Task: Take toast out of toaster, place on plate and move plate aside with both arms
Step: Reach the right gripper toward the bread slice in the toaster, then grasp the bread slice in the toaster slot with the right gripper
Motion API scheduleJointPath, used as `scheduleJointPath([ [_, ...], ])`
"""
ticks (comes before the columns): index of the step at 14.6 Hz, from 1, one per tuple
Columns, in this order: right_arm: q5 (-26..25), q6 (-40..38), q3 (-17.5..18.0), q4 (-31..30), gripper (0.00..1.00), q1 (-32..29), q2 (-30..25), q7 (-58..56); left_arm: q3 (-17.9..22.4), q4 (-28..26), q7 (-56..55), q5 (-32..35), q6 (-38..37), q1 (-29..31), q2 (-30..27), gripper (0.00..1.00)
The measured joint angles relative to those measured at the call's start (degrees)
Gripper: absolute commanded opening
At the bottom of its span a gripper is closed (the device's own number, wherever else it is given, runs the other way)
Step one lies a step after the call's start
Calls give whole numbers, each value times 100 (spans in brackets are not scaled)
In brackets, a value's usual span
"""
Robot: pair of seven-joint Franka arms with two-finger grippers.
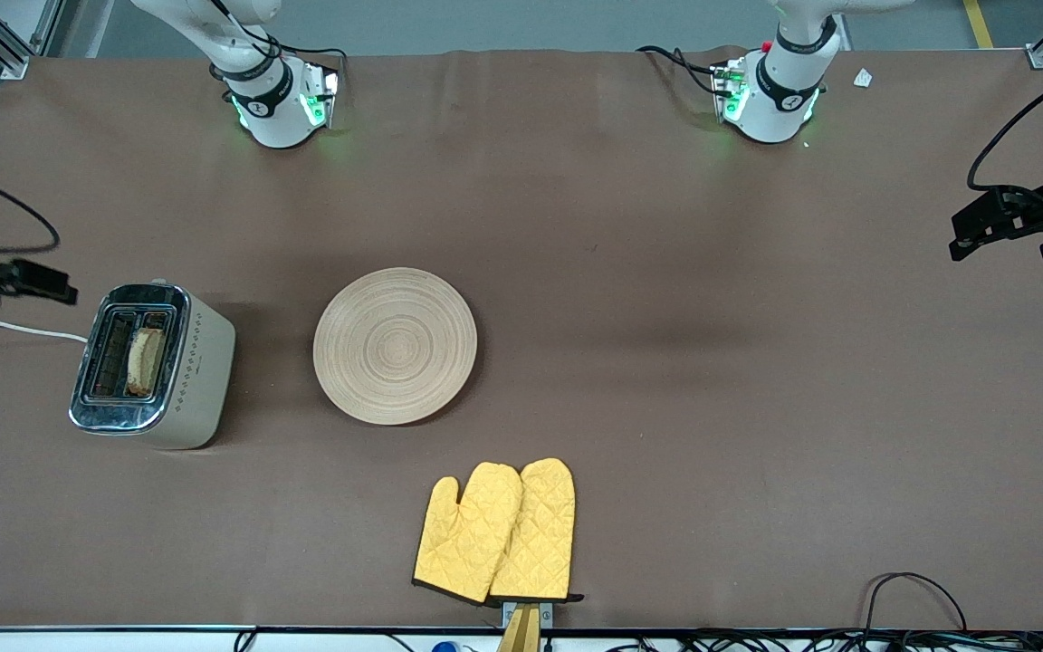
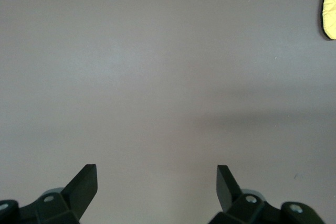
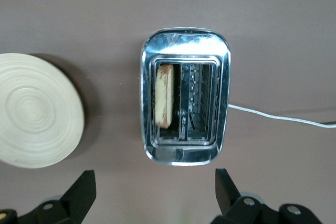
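Observation:
The toast (image 1: pixel 145 360) stands upright in a silver toaster (image 1: pixel 186 380), in the slot nearer the plate; it also shows in the right wrist view (image 3: pixel 165 95). The round light-wood plate (image 1: pixel 395 345) lies bare beside the toaster, and its edge shows in the right wrist view (image 3: pixel 37 111). My right gripper (image 1: pixel 33 281) hangs open and empty above the table close to the toaster (image 3: pixel 185 150), as the right wrist view (image 3: pixel 155 190) shows. My left gripper (image 1: pixel 983 226) is open and empty over bare table at the left arm's end, as the left wrist view (image 2: pixel 156 184) shows.
A pair of yellow oven mitts (image 1: pixel 499 532) lies near the table's front edge, nearer the front camera than the plate; a corner shows in the left wrist view (image 2: pixel 331 9). The toaster's white cord (image 1: pixel 23 330) runs off toward the right arm's end.

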Motion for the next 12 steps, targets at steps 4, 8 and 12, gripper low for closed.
scheduleJointPath([
  [4,-195,754,41,-611,100,8,469,0,8,0,0,0,0,10,1,100],
  [8,-197,1304,75,-1240,35,40,496,0,12,-1,0,0,0,13,2,100],
  [12,-197,1322,77,-1281,0,36,502,0,12,-1,0,0,0,13,2,100],
])
